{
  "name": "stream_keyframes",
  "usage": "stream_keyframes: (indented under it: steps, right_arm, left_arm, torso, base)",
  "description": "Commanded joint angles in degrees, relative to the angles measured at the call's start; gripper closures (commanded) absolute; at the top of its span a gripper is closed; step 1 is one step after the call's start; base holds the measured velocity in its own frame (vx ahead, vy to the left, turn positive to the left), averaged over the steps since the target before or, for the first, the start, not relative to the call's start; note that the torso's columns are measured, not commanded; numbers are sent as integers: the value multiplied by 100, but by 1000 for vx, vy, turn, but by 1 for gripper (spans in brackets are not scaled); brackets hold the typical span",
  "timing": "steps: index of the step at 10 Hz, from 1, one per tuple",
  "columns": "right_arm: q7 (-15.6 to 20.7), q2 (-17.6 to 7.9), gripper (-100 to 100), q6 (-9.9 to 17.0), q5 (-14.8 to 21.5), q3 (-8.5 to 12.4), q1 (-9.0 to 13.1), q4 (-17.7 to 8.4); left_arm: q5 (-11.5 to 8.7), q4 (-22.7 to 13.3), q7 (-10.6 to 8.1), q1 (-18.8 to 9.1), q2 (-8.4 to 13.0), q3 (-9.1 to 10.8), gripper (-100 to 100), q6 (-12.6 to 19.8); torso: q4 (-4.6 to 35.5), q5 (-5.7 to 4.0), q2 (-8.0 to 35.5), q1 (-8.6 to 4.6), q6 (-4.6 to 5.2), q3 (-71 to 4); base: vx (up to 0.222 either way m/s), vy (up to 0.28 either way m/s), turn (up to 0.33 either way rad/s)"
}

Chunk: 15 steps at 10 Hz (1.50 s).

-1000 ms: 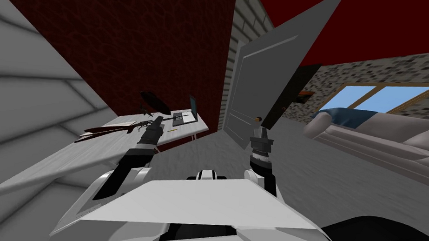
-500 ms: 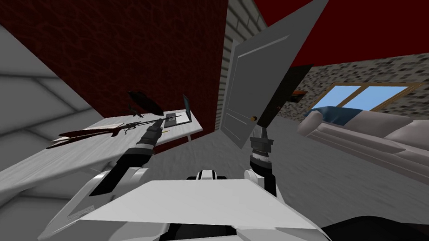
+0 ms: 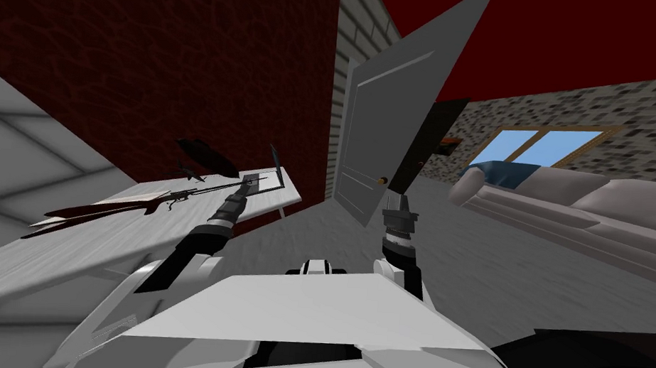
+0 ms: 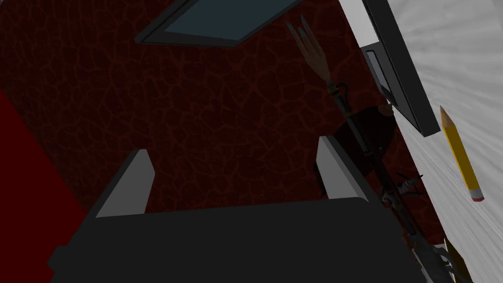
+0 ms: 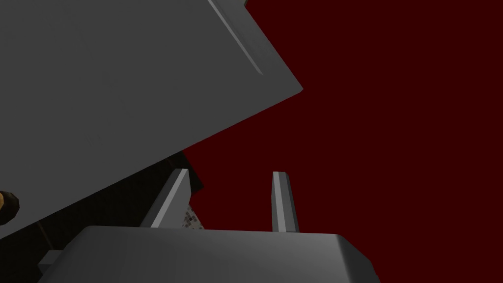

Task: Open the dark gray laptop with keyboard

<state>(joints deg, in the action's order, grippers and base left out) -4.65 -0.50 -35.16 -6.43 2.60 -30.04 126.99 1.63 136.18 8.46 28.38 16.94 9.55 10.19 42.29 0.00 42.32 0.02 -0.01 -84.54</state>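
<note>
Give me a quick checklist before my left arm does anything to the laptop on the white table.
1. Left gripper open and empty: ok.
2. Laptop lid down, needing opening: not ok; it stands raised off the base.
3. Gripper touching the laptop: cannot tell.
4. Rifle-like object clear of the fingers: cannot tell; it runs close past one finger.
5. Pencil clear of the gripper: ok; it lies apart on the table.
6. Right gripper open, by the grey door: ok.
</note>
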Motion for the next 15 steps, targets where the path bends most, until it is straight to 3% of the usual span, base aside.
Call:
stream_keyframes:
  steps: [1, 2, 8, 12, 14, 15]
  right_arm:
    - [0, 0, 0, 0, 0, 0, 0, 0]
    - [0, 0, 0, 0, 0, 0, 0, 0]
    - [0, 0, 0, 0, 0, 0, 0, 0]
    - [0, 0, 0, 0, 0, 0, -1, 0]
    - [0, 0, 0, 0, 0, 0, -1, 0]
    - [0, 0, 0, 0, 0, 1, -1, 0]
  left_arm:
    - [-56, 17, 30, -4, 125, 89, -100, 422]
    - [-56, 17, 30, -4, 125, 89, -100, 441]
    - [-177, 68, 81, -34, 438, 315, -100, 1338]
    - [-249, 99, 79, -84, 668, 483, -100, 1882]
    - [-315, 128, 46, -157, 912, 660, -100, 2261]
    - [-315, 128, 46, -157, 912, 660, -100, 2368]
  torso:
    - [0, 0, 0, -6, 1, 0]
    - [-1, 0, -5, 2, 0, -3]
    - [-1, 0, -6, -3, 1, -3]
    - [-2, 0, -10, -4, 1, -5]
    - [-1, 1, -6, -1, 1, -3]
    - [-3, 0, -11, -3, 1, -7]
  base:
    - [37, -91, -34]
    - [27, -36, 1]
    - [53, -76, -29]
    - [67, -71, -4]
    - [87, -72, 23]
    - [90, -63, 17]
